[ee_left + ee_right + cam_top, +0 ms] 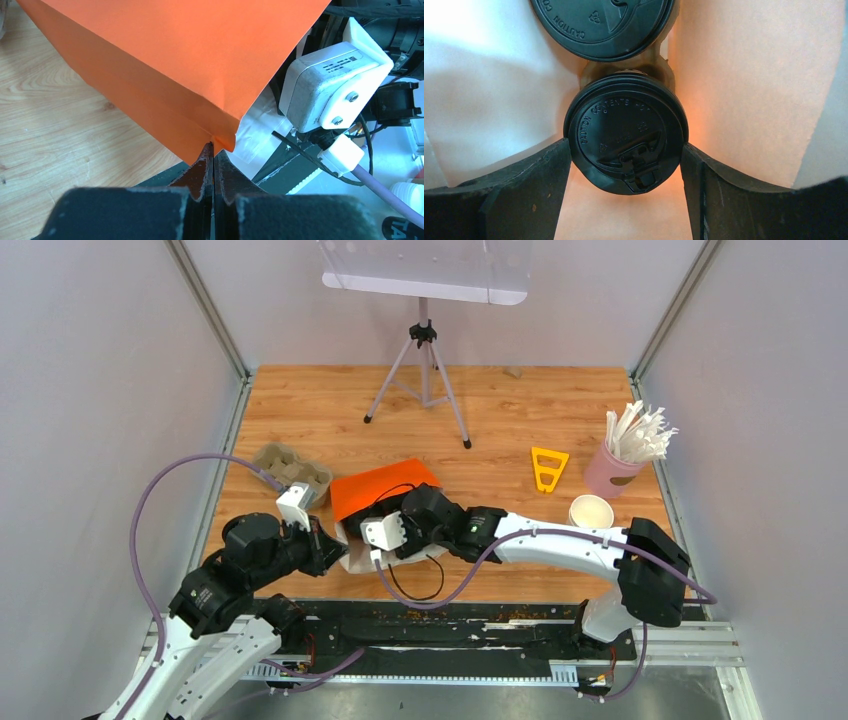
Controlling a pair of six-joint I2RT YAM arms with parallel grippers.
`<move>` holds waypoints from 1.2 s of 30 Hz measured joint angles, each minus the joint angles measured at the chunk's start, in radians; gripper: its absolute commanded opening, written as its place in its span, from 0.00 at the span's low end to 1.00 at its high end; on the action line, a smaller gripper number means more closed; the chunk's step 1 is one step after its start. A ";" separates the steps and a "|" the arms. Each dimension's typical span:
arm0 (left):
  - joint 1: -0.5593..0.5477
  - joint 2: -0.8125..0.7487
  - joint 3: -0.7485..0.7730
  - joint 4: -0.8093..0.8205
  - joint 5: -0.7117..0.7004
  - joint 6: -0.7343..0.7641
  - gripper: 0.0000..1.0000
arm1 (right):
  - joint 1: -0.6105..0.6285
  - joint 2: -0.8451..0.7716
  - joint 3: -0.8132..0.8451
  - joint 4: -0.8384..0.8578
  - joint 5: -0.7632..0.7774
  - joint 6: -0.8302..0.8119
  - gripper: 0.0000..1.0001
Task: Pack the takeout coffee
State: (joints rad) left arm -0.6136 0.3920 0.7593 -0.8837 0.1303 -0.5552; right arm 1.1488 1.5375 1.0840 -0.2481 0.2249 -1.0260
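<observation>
Now we log the right pincer (625,146) reaching inside the orange bag (749,75), jaws clamped on a black-lidded coffee cup (624,131) that sits squarely between them. Just beyond its tips stands a second lidded cup (599,22), close against the first. We note the left pincer (213,150) pressed together on a folded corner of the bag, right at its tips.

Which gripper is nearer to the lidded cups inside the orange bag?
Right. The right gripper is inside the orange bag, its fingers closed on the nearer lidded cup. The left gripper is outside, shut on the bag's edge.
</observation>
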 measured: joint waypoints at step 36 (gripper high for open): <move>0.000 0.015 0.001 -0.003 -0.011 0.001 0.00 | -0.022 0.000 -0.039 0.061 -0.040 0.031 0.69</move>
State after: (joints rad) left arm -0.6136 0.4072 0.7601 -0.8864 0.1188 -0.5541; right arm 1.1267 1.5375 1.0451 -0.1871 0.1852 -0.9951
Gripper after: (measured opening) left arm 0.006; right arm 0.759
